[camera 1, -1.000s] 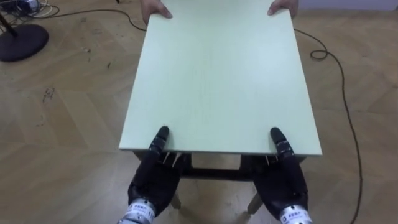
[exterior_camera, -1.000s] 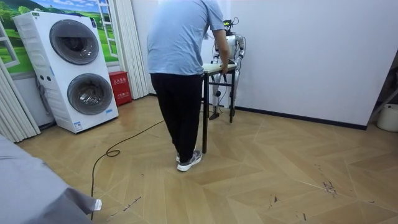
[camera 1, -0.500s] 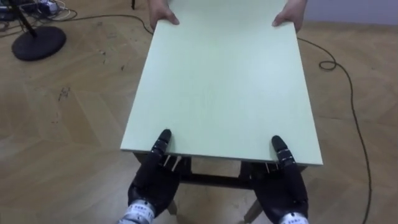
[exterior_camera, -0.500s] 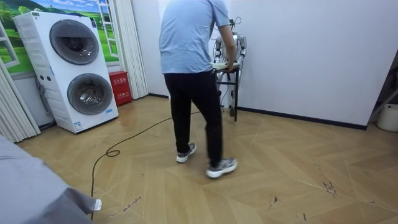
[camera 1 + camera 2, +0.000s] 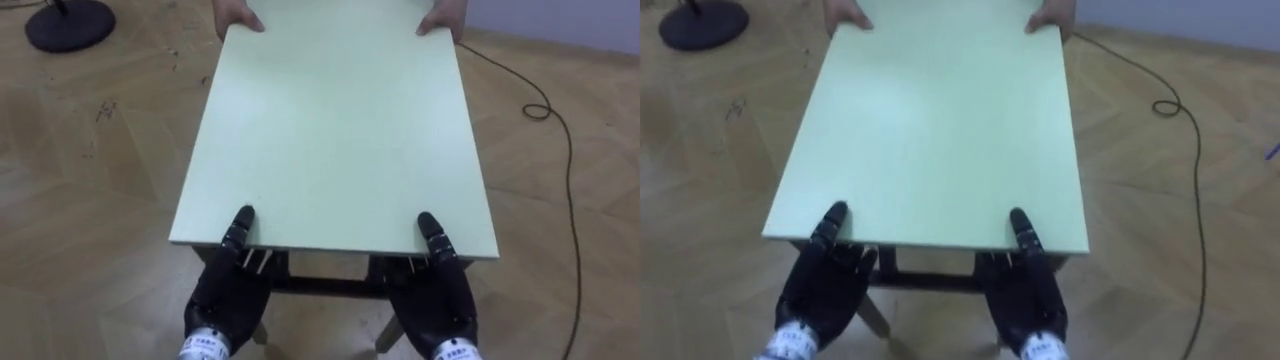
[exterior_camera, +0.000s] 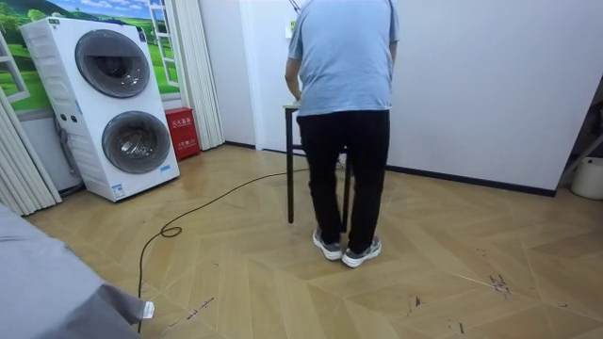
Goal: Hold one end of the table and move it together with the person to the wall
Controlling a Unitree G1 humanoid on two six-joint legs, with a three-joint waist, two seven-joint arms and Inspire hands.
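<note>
The table (image 5: 335, 140) has a pale green top on a dark frame and reaches away from me. My left hand (image 5: 225, 285) grips its near edge at the left, thumb on top and fingers underneath. My right hand (image 5: 440, 290) holds the same edge at the right in the same way. A person's hands (image 5: 238, 15) grasp the two far corners. In the room view the person (image 6: 344, 113) stands with their back to the camera, in front of the table, of which a dark leg (image 6: 289, 169) shows.
A black round stand base (image 5: 68, 20) sits on the wooden floor at the far left. A dark cable (image 5: 562, 140) runs along the floor on the right. Stacked washing machines (image 6: 118, 104) and a red box (image 6: 181, 132) stand by the room view's left wall.
The person has stepped toward the room view's right, carrying the far end, and now stands in front of the table. Both my hands keep their hold on the near edge.
</note>
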